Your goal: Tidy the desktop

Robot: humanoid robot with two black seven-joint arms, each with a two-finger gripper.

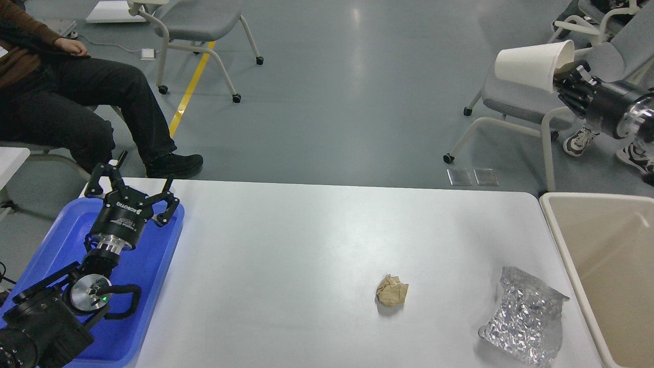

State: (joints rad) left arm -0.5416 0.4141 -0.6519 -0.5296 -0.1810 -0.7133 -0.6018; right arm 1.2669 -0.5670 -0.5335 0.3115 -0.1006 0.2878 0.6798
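Note:
The white desktop (306, 245) fills the lower view. On it lie a crumpled brown paper ball (392, 290) and a crinkled silver foil bag (523, 318) at the right front. My right gripper (562, 76) is high at the upper right, beyond the table's far right corner, shut on the rim of a white paper cup (531, 64) held on its side. My left gripper (130, 184) is open and empty above the far end of the blue tray (148, 266) at the left.
A beige bin (603, 245) stands against the table's right edge. Grey wheeled chairs stand on the floor behind the table. A seated person's legs are at the far left.

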